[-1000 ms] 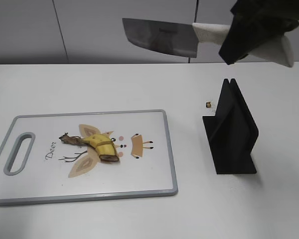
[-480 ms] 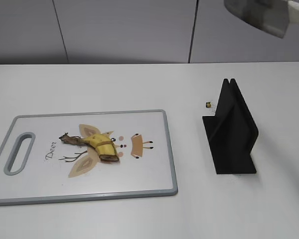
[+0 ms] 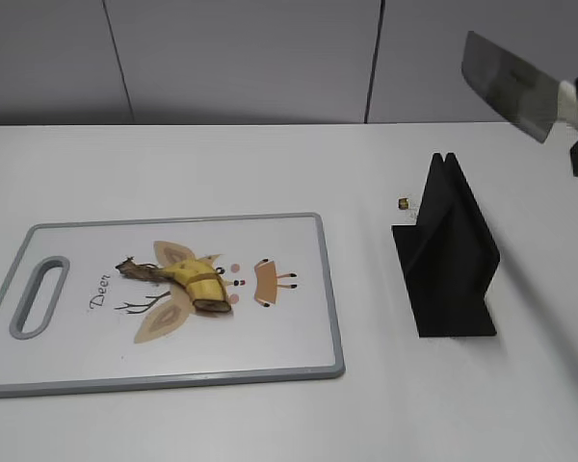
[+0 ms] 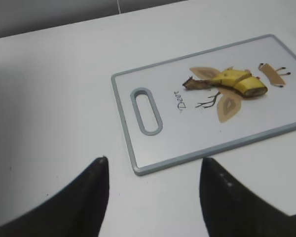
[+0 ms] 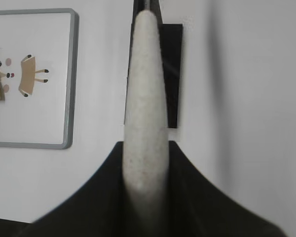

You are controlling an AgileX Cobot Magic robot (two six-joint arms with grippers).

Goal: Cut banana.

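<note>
The banana [image 3: 195,281], a short yellow stub with a dark dried stem and a browned cut end, lies on the white cutting board [image 3: 289,337] over a deer print; it also shows in the left wrist view [image 4: 234,81]. My right gripper [image 5: 145,148] is shut on the pale handle [image 5: 145,108] of a cleaver. Its grey blade [image 3: 509,85] hangs high at the right edge of the exterior view, above the black knife stand [image 3: 448,252]. My left gripper [image 4: 153,170] is open and empty, near the board's corner by its handle slot [image 4: 146,111].
A small brown-and-white bit [image 3: 404,202] lies on the white table left of the knife stand. The board's right edge [image 5: 69,79] shows in the right wrist view, with the stand [image 5: 170,69] straight under the cleaver handle. A grey wall runs behind the table.
The cleaver has swung from over the table's middle to the far right and come down, with its blade now tilted over the knife stand. The banana and board have not moved.
</note>
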